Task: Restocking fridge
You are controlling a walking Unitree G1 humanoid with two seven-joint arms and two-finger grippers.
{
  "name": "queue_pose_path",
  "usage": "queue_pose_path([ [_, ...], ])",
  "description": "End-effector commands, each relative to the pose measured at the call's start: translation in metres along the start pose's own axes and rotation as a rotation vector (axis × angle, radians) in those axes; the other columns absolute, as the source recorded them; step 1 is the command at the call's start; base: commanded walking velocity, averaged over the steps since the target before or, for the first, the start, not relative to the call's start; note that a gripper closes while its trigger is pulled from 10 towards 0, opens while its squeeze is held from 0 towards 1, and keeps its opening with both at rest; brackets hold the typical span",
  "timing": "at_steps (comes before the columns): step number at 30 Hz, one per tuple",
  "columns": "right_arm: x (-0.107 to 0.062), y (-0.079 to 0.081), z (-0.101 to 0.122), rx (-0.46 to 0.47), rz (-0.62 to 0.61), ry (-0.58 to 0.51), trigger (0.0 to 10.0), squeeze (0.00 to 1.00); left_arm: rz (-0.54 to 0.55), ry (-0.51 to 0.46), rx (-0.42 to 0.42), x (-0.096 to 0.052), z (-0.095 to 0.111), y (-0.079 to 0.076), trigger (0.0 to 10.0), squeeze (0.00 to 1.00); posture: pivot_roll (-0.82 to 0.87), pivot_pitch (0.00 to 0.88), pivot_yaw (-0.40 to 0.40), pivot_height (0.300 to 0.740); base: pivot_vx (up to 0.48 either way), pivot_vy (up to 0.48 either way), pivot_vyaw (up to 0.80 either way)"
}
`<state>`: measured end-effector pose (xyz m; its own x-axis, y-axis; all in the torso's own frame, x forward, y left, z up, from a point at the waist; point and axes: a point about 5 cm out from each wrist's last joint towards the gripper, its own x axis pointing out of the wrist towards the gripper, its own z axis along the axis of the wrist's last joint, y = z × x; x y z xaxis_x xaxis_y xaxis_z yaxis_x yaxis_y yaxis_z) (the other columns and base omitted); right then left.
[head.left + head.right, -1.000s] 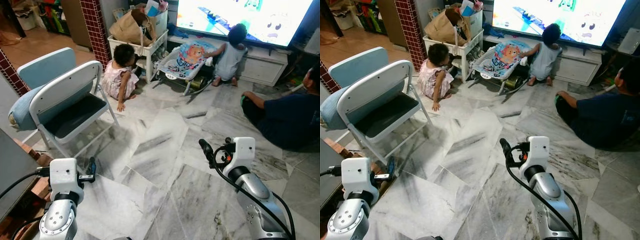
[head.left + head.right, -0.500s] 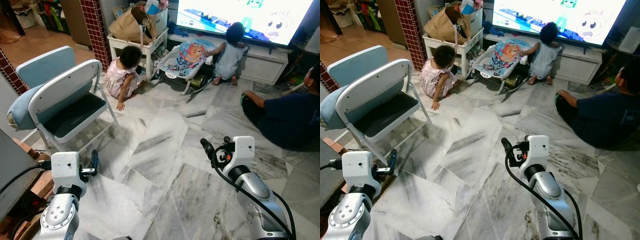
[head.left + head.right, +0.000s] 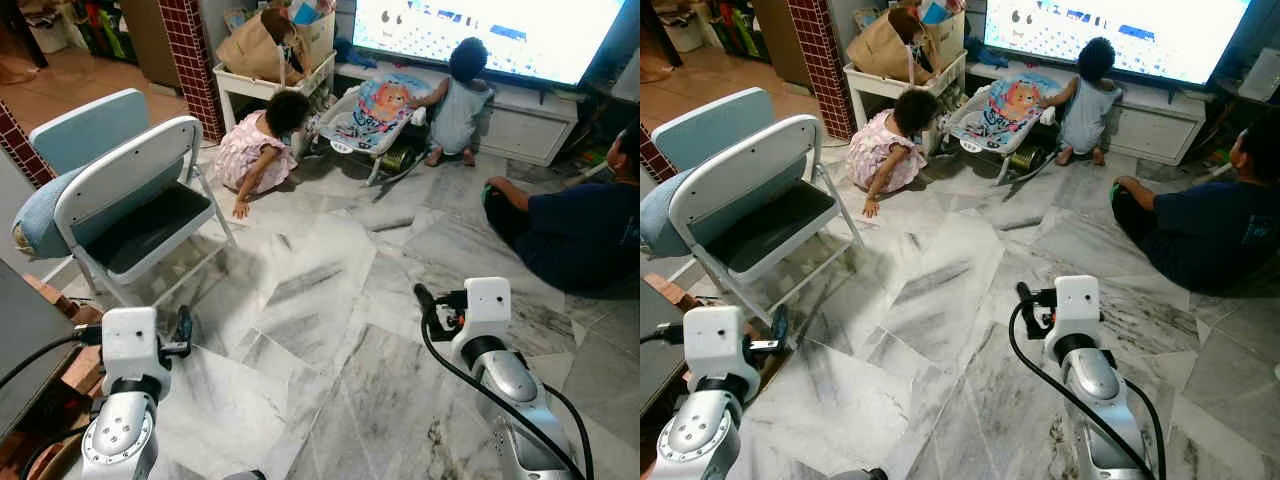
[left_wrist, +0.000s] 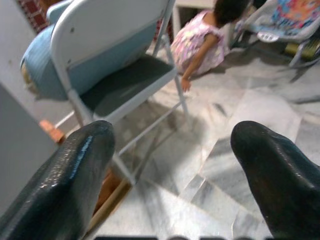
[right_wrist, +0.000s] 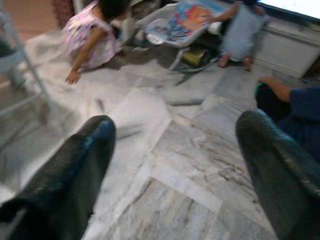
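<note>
Grey-veined marble floor (image 3: pixel 320 300) spreads across the whole scene, bare in the middle and ringed by furniture and people; no fridge and no groceries are to be seen anywhere, so where the task's things are cannot be told from here. The left tool (image 4: pixel 170 165) is held low at the near left, its two black fingers (image 4: pixel 75 175) standing well apart with nothing between them, looking toward a white folding chair (image 3: pixel 130 215) with a dark seat and a pale blue cushion (image 3: pixel 40 215) behind it; the right tool (image 5: pixel 175 165) is held low at the near right, its fingers likewise spread wide and empty, looking across the floor.

At the far side a child in a pink dress (image 3: pixel 262 145) crouches on the floor near a white shelf unit (image 3: pixel 265 85) that carries a brown paper bag (image 3: pixel 255 45); just to the right of that child lies a patterned baby bouncer (image 3: pixel 375 105), and a second child (image 3: pixel 460 100) kneels at a low white cabinet below a bright television (image 3: pixel 490 35); a person in a dark blue top (image 3: pixel 575 225) sits on the floor at the far right.

As for progress, I judge the restocking hardly begun, or else between trips: both tools carry nothing and the robot faces a living room; what is left seems to be everything, namely finding the fridge, fetching an item, and stowing it, while keeping well clear of the children on the floor.
</note>
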<state>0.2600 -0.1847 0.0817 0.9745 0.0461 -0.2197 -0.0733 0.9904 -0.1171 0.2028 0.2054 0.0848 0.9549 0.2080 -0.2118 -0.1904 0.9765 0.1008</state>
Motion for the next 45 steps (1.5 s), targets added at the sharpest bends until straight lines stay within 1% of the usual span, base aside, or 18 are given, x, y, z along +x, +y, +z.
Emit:
queue_pose_path([
  [1, -0.004, 0.006, 0.005, 0.0, 0.044, -0.03, 10.0, 1.0, 0.018, 0.004, -0.004, -0.004, 0.0, 0.003, 10.0, 1.0, -0.01, 0.107, 0.028, 0.74, 0.0, 0.0, 0.0],
  [2, -0.004, 0.006, 0.005, 0.0, 0.044, -0.03, 10.0, 1.0, 0.018, 0.004, -0.004, -0.004, 0.0, 0.003, 10.0, 1.0, -0.01, 0.107, 0.028, 0.74, 0.0, 0.0, 0.0],
  [5, -0.009, 0.003, 0.004, 0.139, 0.043, -0.058, 10.0, 1.0, 0.015, 0.009, -0.012, -0.007, -0.002, 0.001, 10.0, 1.0, -0.01, 0.1, 0.032, 0.74, 0.0, 0.0, 0.0],
  [8, -0.005, -0.004, 0.008, 0.119, -0.003, -0.085, 10.0, 1.0, -0.026, -0.021, -0.03, -0.007, 0.002, -0.005, 10.0, 1.0, -0.01, 0.102, 0.032, 0.74, 0.0, 0.0, 0.0],
  [12, -0.003, -0.009, 0.01, 0.135, -0.02, -0.09, 10.0, 1.0, -0.001, -0.027, -0.035, -0.012, 0.001, -0.001, 10.0, 1.0, -0.01, 0.101, 0.029, 0.74, 0.0, 0.0, 0.0],
  [14, -0.004, -0.008, 0.009, 0.169, -0.005, -0.09, 10.0, 1.0, 0.003, -0.023, -0.033, -0.013, 0.0, -0.001, 10.0, 1.0, -0.01, 0.099, 0.029, 0.74, 0.0, 0.0, 0.0],
  [18, -0.006, -0.004, 0.005, 0.123, 0.022, -0.058, 10.0, 1.0, -0.009, -0.019, -0.018, -0.015, -0.002, -0.002, 10.0, 1.0, -0.01, 0.096, 0.027, 0.74, 0.0, 0.0, 0.0],
  [19, -0.006, 0.0, 0.005, 0.145, 0.056, -0.048, 10.0, 0.0, -0.022, -0.006, -0.01, -0.014, -0.002, -0.003, 10.0, 1.0, -0.01, 0.1, 0.031, 0.74, 0.0, 0.0, 0.0],
  [22, -0.005, 0.002, 0.008, 0.131, 0.059, -0.066, 10.0, 0.0, -0.033, 0.011, -0.007, -0.013, -0.002, -0.003, 10.0, 1.0, -0.01, 0.104, 0.033, 0.74, 0.0, 0.0, 0.0],
  [23, -0.004, 0.0, 0.006, 0.094, 0.023, -0.053, 10.0, 0.0, -0.036, 0.014, 0.003, -0.011, -0.001, -0.002, 10.0, 0.38, -0.01, 0.113, 0.036, 0.74, 0.0, 0.0, 0.0],
  [24, -0.003, -0.001, 0.005, 0.077, 0.005, -0.045, 10.0, 0.0, -0.038, 0.015, 0.008, -0.01, -0.001, -0.002, 10.0, 0.38, -0.01, 0.113, 0.036, 0.74, 0.0, 0.0, 0.0],
  [25, -0.002, -0.001, 0.003, 0.11, -0.006, -0.029, 10.0, 0.0, -0.033, 0.016, 0.004, -0.008, -0.001, -0.002, 10.0, 0.0, -0.01, 0.112, 0.034, 0.74, 0.0, 0.0, 0.0],
  [27, -0.001, -0.004, 0.004, 0.108, -0.017, -0.03, 10.0, 0.0, -0.024, 0.008, -0.001, -0.007, 0.0, -0.001, 10.0, 0.0, -0.01, 0.108, 0.034, 0.74, 0.0, 0.0, 0.0],
  [30, 0.002, -0.008, 0.002, 0.016, -0.081, 0.002, 10.0, 0.0, -0.023, 0.01, -0.009, -0.006, 0.0, -0.003, 10.0, 0.0, -0.01, 0.108, 0.034, 0.74, 0.0, 0.216, 0.0],
  [33, 0.005, -0.007, 0.005, 0.024, -0.081, -0.042, 10.0, 0.0, -0.031, 0.012, -0.005, -0.006, 0.001, -0.006, 10.0, 0.0, -0.01, 0.11, 0.031, 0.74, 0.0, 0.347, 0.0],
  [37, 0.0, -0.001, 0.005, 0.155, 0.009, -0.027, 10.0, 0.0, -0.027, 0.017, 0.002, -0.005, 0.001, -0.004, 10.0, 0.0, -0.01, 0.11, 0.032, 0.74, 0.0, 0.345, 0.0],
  [43, 0.001, -0.002, 0.003, 0.107, -0.012, -0.004, 10.0, 0.0, -0.018, 0.015, 0.005, -0.003, 0.002, -0.003, 10.0, 0.0, -0.01, 0.113, 0.031, 0.74, 0.0, 0.423, 0.0],
  [45, 0.005, -0.005, 0.001, 0.028, -0.065, 0.018, 10.0, 0.0, -0.02, 0.016, 0.005, -0.003, 0.003, -0.004, 10.0, 0.0, -0.01, 0.11, 0.032, 0.74, 0.0, 0.433, 0.0],
])
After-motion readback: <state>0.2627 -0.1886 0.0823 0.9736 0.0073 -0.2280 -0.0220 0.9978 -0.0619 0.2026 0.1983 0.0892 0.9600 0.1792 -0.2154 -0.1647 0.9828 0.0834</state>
